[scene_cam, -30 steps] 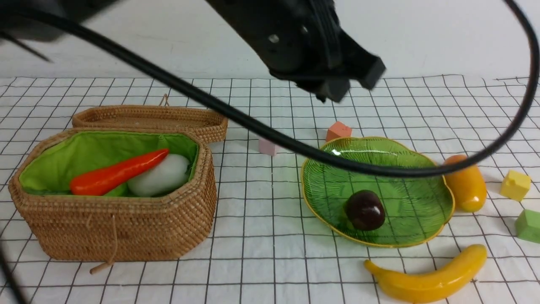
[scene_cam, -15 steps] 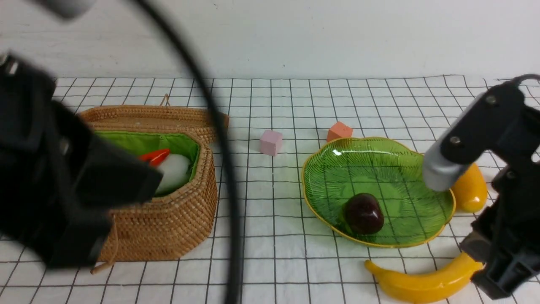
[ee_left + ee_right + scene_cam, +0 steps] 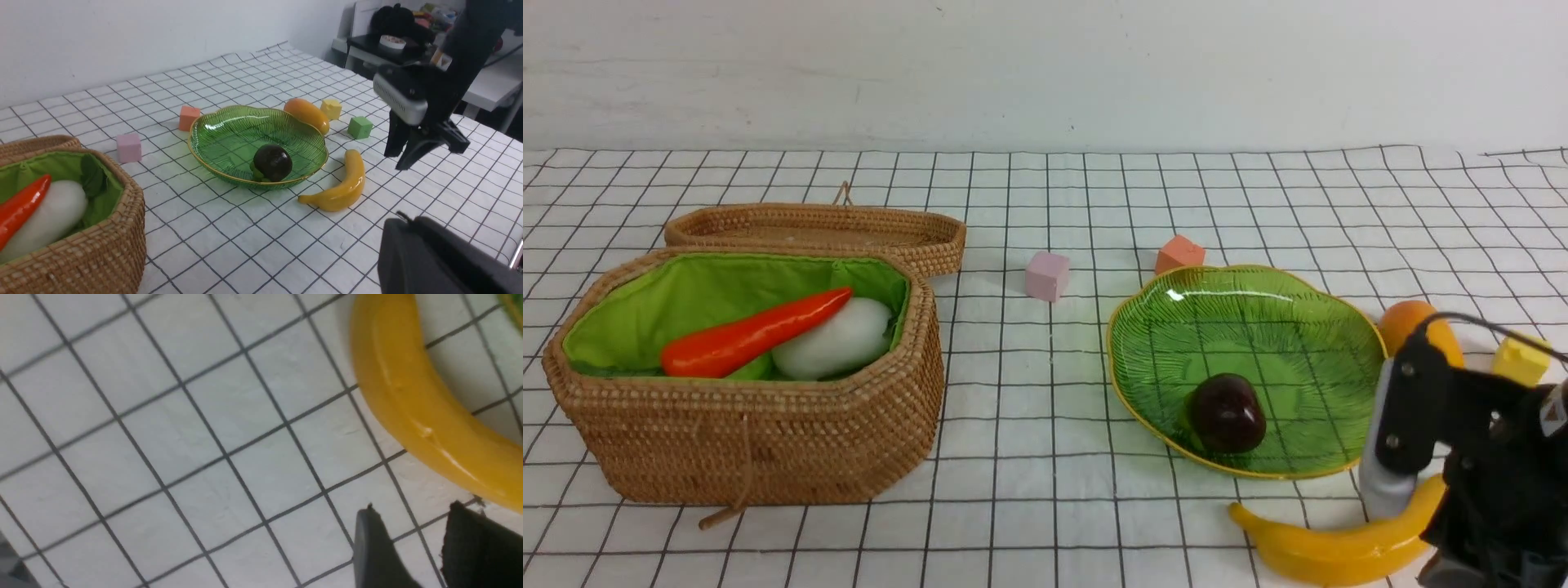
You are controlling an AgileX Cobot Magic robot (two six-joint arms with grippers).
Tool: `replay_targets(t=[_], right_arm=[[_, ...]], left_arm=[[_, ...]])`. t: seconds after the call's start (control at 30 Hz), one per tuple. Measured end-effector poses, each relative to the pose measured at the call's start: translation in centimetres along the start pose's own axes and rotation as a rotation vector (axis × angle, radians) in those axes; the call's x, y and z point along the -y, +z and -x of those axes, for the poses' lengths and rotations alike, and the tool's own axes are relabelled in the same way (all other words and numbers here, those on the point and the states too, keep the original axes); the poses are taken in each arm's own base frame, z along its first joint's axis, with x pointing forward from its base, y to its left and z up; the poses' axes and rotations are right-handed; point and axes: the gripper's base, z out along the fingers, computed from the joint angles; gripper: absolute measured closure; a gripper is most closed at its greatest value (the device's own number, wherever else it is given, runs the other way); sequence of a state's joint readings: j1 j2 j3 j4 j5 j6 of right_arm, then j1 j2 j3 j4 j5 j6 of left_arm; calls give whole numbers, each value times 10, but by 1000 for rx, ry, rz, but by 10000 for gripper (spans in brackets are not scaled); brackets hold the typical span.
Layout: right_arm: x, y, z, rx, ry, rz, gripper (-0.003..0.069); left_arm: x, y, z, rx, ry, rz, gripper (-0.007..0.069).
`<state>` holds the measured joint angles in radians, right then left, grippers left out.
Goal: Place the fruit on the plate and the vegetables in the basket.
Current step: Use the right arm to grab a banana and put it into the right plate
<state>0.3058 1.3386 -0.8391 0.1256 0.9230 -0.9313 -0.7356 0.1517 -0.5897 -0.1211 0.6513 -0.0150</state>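
The yellow banana (image 3: 1339, 549) lies on the cloth in front of the green leaf plate (image 3: 1258, 327). My right gripper (image 3: 412, 505) is open and empty, low over the cloth just beside the banana (image 3: 416, 416). It also shows in the left wrist view (image 3: 399, 158). The purple mangosteen (image 3: 1229, 412) sits on the plate. The mango (image 3: 1409, 320) lies right of the plate, partly behind my right arm (image 3: 1478, 441). The carrot (image 3: 752, 331) and white radish (image 3: 833, 339) lie in the basket (image 3: 768, 441), over a bit of light green cabbage (image 3: 747, 369). My left gripper (image 3: 404, 222) looks shut and empty.
The shallow woven lid (image 3: 817, 229) lies behind the basket. A pink cube (image 3: 1046, 276) sits left of the plate and an orange cube (image 3: 1178, 253) behind it. A yellow cube (image 3: 1521, 358) is at the right, and a green cube (image 3: 360, 127) shows in the left wrist view.
My left arm has swung from the middle to the left and out of the front view. My right arm has come in at the right and dropped low beside the banana.
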Motion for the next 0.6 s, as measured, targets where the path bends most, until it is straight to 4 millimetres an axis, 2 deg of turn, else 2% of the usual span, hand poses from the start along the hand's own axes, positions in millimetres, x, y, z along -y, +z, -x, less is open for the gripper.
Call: replay_targets(t=[0.27, 0.6], right_arm=[[23, 45, 8, -4, -73, -70, 214], [33, 83, 10, -42, -182, -57, 193]], left_arm=[[-1, 6, 0, -28, -13, 5, 638], [-1, 8, -2, -46, -14, 7, 638]])
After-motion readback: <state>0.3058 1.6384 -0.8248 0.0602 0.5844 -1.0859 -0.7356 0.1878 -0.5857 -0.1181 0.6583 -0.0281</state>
